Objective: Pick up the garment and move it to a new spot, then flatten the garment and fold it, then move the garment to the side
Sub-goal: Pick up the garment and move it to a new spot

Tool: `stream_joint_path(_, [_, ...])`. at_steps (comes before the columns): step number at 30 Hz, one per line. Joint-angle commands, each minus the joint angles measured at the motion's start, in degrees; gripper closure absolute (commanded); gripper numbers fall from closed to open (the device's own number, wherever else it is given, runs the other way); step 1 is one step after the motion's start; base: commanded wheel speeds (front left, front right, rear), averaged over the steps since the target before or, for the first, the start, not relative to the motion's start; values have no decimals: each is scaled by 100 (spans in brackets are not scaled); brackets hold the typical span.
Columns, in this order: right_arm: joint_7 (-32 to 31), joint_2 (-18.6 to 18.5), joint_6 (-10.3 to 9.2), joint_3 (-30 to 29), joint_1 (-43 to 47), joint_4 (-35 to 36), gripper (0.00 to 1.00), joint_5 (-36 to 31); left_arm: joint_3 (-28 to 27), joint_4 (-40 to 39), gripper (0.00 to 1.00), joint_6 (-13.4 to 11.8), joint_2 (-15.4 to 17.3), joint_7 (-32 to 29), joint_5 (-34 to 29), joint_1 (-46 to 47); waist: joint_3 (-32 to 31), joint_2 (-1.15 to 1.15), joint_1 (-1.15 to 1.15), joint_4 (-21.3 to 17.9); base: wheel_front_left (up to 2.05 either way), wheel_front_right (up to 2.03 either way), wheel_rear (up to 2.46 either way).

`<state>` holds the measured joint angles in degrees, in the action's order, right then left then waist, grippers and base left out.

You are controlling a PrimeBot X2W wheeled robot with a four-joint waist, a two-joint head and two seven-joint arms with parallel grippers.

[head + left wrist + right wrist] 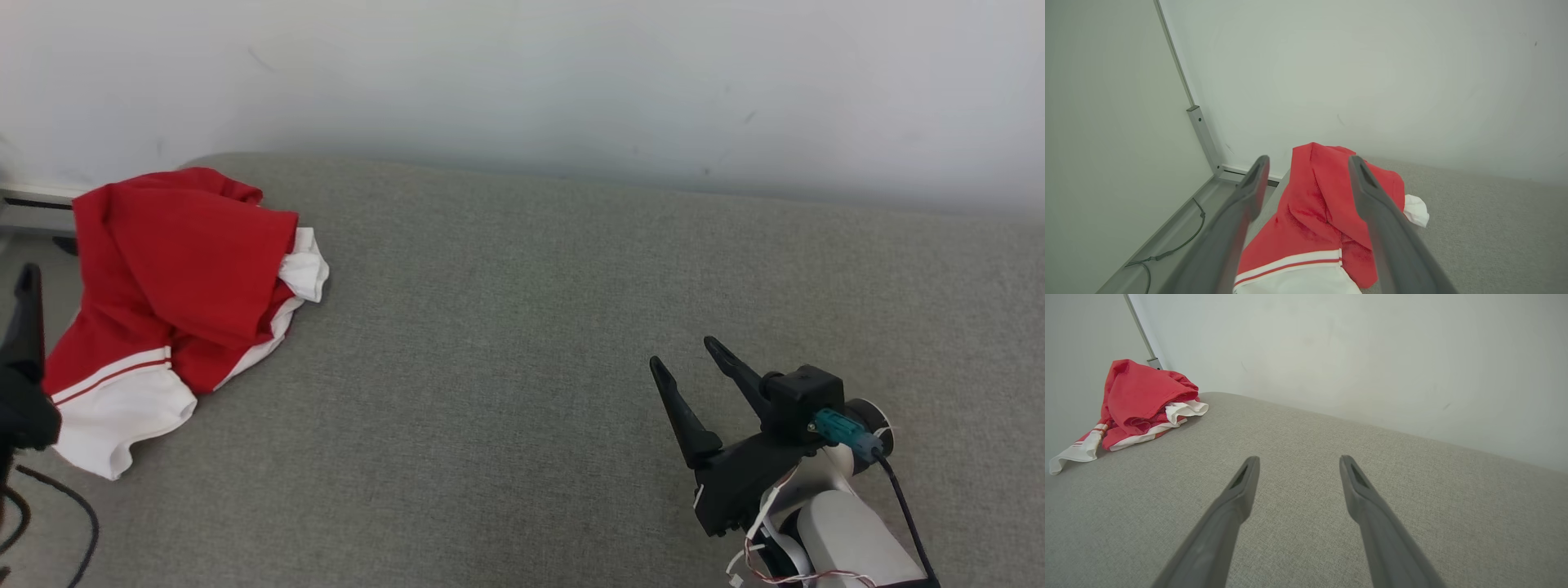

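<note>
Garment (1310, 212) lies crumpled just ahead of the wide-spread left gripper (1308, 163), probably lined up to grab it; right gripper (682, 353), also wide, hangs well apart, empty.

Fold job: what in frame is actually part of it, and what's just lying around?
Job:
- red and white garment, crumpled at the left
- grey padded surface under it
- left end effector, open, aimed at the garment
- right end effector, open, off to the right

Lying about:
- black cable
- metal post by the wall
</note>
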<state>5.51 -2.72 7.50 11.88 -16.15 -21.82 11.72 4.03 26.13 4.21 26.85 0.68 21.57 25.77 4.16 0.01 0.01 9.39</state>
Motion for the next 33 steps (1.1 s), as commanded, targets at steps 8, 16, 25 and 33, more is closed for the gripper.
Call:
stream_joint_path(8, [-19,-30,-2,-26,-253,132,0,-118,111,1029,0,262,300,-214,362,1051,659,-1,-1,-591,0,0,0])
stream_joint_path(16, [-107,-29,-2,-124,-380,307,0,-280,348,1759,0,322,449,-524,899,1718,989,-1,-1,-799,0,0,0])
stream_joint_path(25, [-233,-29,-2,-85,-499,465,0,-415,790,2438,0,327,687,-1231,1605,2303,1327,-1,-1,-996,0,0,0])
stream_joint_path(33, [-291,-29,-2,-38,-586,552,0,-449,1051,3011,0,327,917,-1781,1863,2661,1490,-1,-1,-1223,0,0,0])
